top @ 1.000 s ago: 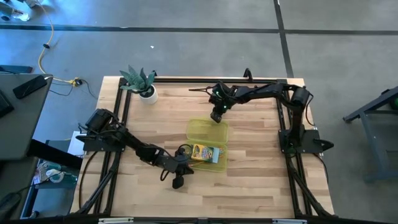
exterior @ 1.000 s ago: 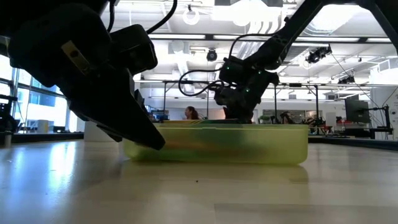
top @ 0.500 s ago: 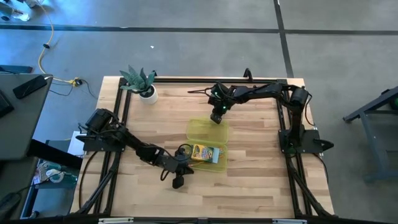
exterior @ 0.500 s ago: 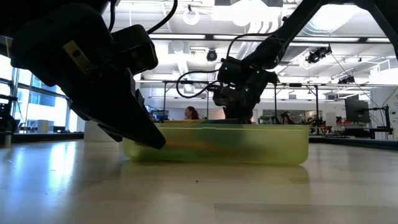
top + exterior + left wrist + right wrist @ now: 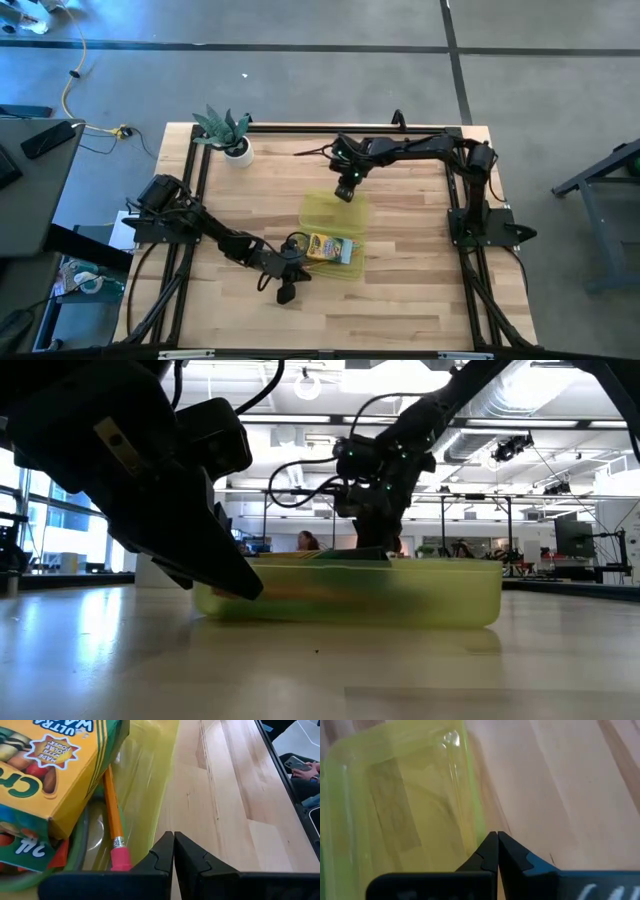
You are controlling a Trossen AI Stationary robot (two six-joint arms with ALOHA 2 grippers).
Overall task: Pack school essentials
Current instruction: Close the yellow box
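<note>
The translucent yellow-green case [image 5: 335,225] lies open on the table. Its base holds the yellow-green crayon box [image 5: 330,245] [image 5: 55,765], an orange pencil with a pink eraser end [image 5: 112,815] and a green loop [image 5: 80,855]. The lid [image 5: 335,210] [image 5: 405,805] is on the far side. My left gripper [image 5: 297,258] [image 5: 173,845] is shut at the base's near-left wall. My right gripper [image 5: 345,192] [image 5: 497,842] [image 5: 370,545] is shut at the lid's far edge. The pens, notepad and red eraser are not visible. My left gripper rests its shut fingertips against the outside of the base's left wall [image 5: 159,837], coming low from the table's left. The base rests flat on the table. My right gripper pinches the lid's far edge [image 5: 479,832] at its fingertips, from above and the far side. That edge [image 5: 355,555] is raised slightly; the hinge side stays down.
A small green plant in a white pot [image 5: 228,130] stands at the far-left corner. Bare wood lies to the case's right [image 5: 410,230] and near side. Black frame rails [image 5: 450,200] run along the table's sides. A person [image 5: 305,767] sits beyond the table.
My right gripper has moved up and a little toward the table's left, still shut on the lid's far edge, and that edge has risen with it. The base has slid slightly toward the near side; my left gripper has stayed in place.
</note>
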